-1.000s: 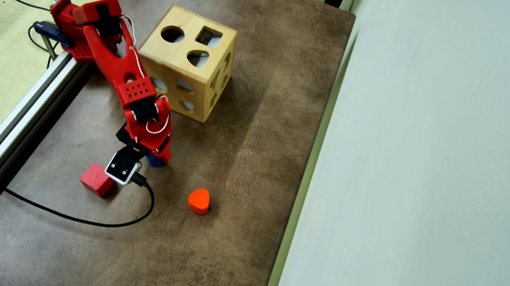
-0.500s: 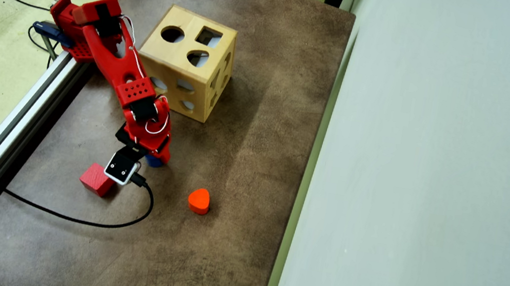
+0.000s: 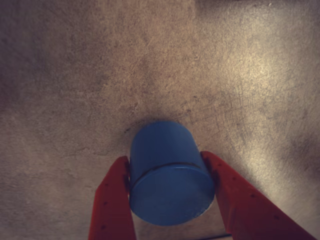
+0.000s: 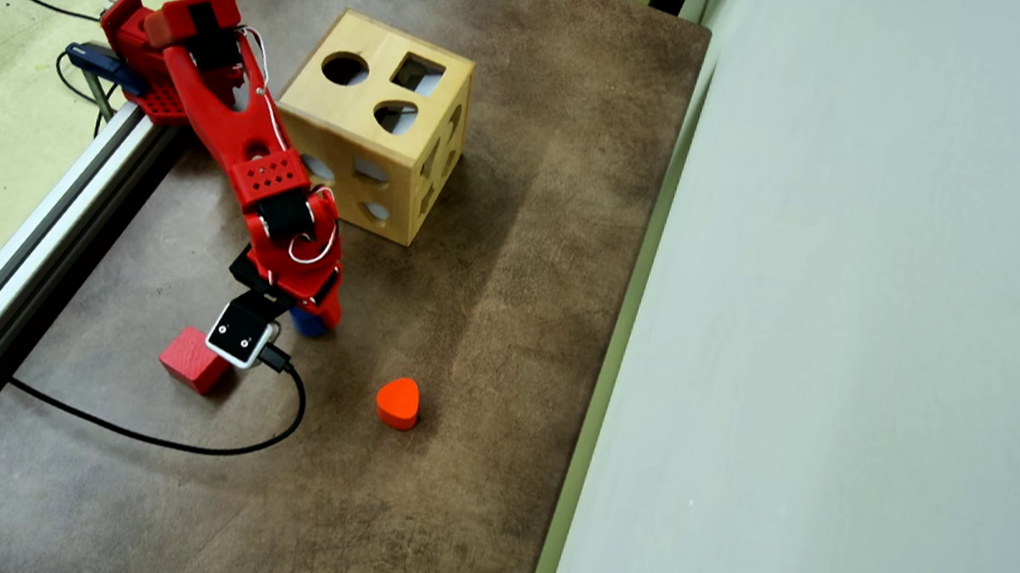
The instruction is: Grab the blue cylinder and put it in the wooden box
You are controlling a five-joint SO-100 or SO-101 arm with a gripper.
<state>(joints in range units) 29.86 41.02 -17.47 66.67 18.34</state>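
Observation:
The blue cylinder (image 3: 167,180) sits between my two red fingers in the wrist view, its flat round end facing the camera. Both fingers (image 3: 114,200) press against its sides, so my gripper (image 3: 165,157) is shut on it. Its far end is at or just above the brown table, with a dark shadow around it. In the overhead view only a sliver of the blue cylinder (image 4: 305,323) shows under my gripper (image 4: 311,316). The wooden box (image 4: 334,114), with round, square and heart-like cutouts, stands behind my arm near the table's far left.
A red cube (image 4: 196,360) lies just left of my wrist camera. An orange heart block (image 4: 398,401) lies to the right. A black cable (image 4: 144,434) loops across the table. A metal rail (image 4: 19,254) runs along the table's left edge.

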